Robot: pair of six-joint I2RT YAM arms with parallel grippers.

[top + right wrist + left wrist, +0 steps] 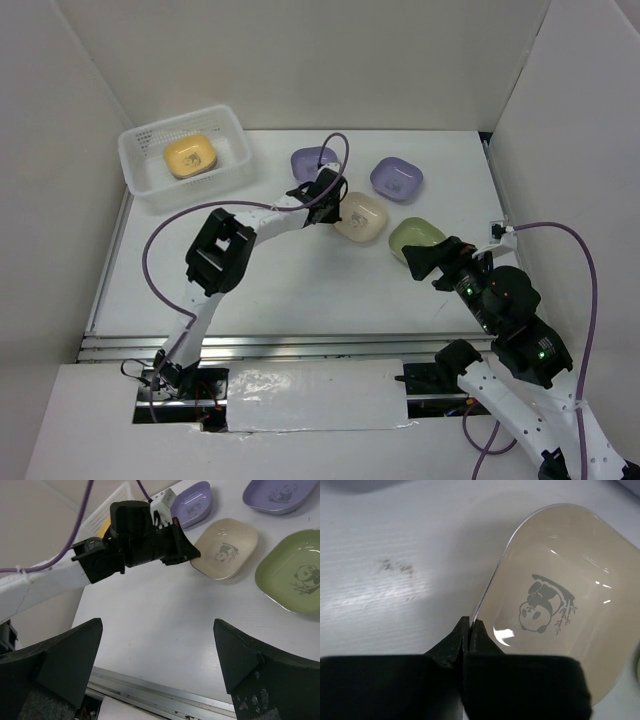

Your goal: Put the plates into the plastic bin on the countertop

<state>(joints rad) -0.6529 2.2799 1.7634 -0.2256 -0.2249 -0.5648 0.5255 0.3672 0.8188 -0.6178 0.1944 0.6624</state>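
Note:
My left gripper (pixel 337 204) is shut on the near-left rim of a cream plate (pixel 362 217) with a panda print. In the left wrist view the fingertips (pixel 470 624) pinch that plate's (pixel 560 600) thin edge. I cannot tell whether it is lifted off the countertop (pixel 300 280). A green plate (pixel 416 237) lies right of it and two purple plates (pixel 313 160) (pixel 397 178) lie behind. The plastic bin (pixel 175 120) stands at the far left with a yellow plate (pixel 190 155) inside. My right gripper (pixel 157 630) is open and empty, just near of the green plate (pixel 295 575).
White walls close in the table on the left, back and right. A metal rail (pixel 300 345) runs along the front edge. The left arm's purple cable (pixel 150 250) loops over the table's left half. The right wrist view shows the left gripper (pixel 190 555) at the cream plate (pixel 225 550).

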